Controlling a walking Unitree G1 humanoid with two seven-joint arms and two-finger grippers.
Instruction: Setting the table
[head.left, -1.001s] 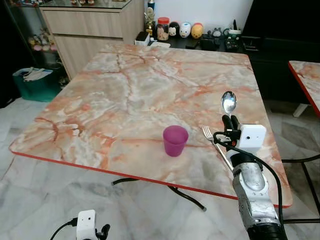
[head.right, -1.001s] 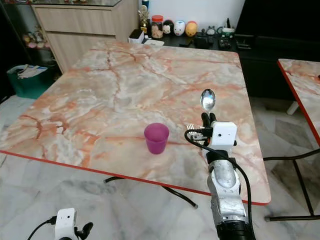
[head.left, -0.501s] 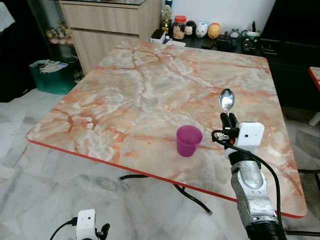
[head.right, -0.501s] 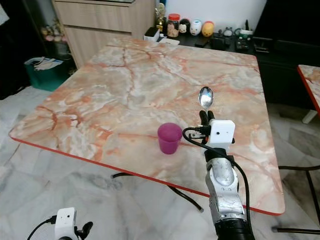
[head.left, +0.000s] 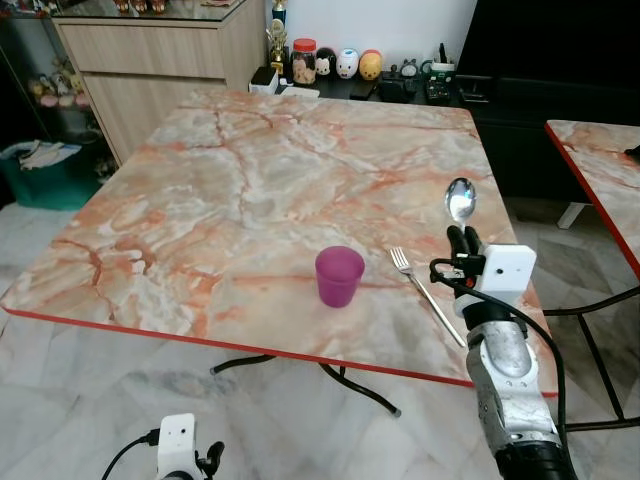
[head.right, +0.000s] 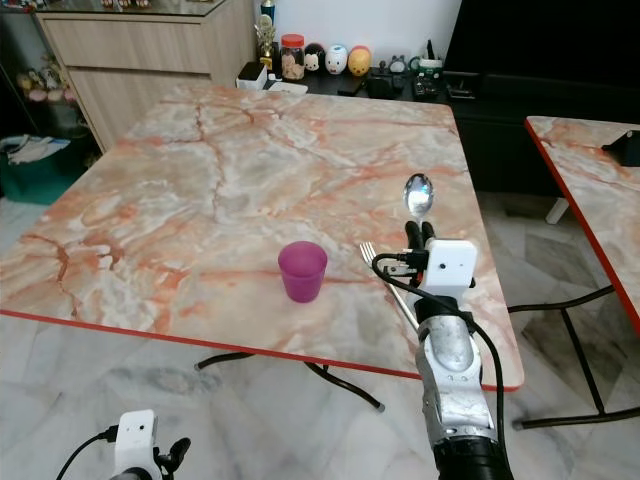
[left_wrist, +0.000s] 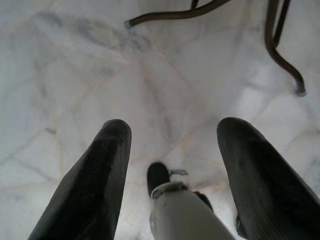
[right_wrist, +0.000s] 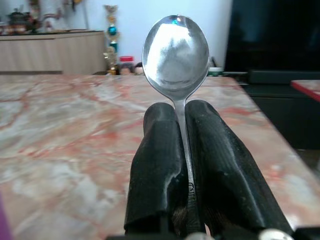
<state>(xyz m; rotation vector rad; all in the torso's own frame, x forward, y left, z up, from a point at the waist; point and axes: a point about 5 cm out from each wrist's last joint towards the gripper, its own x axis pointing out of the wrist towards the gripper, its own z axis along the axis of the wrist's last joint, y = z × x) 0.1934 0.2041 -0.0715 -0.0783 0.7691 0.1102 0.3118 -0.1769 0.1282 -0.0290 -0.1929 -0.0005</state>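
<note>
The right end effector (head.left: 461, 238) pinched the spoon (head.left: 459, 201) upright, right of frame centre, ready for placement beside the fork (head.left: 426, 293) and cup (head.left: 339, 276) on the surface (head.left: 250, 190). The left end effector (left_wrist: 172, 175) hung spread, idle.

I see marble-patterned table (head.left: 250, 190), pink-orange veining, red edge, dark metal legs under it. On it: purple cup (head.left: 339, 276) upright near front edge; fork (head.left: 425, 294) just right of cup, apart from it, tines pointing away from me. Second, similar table (head.left: 600, 160) off to right. Pale marble floor (left_wrist: 100, 75) beneath.
</note>
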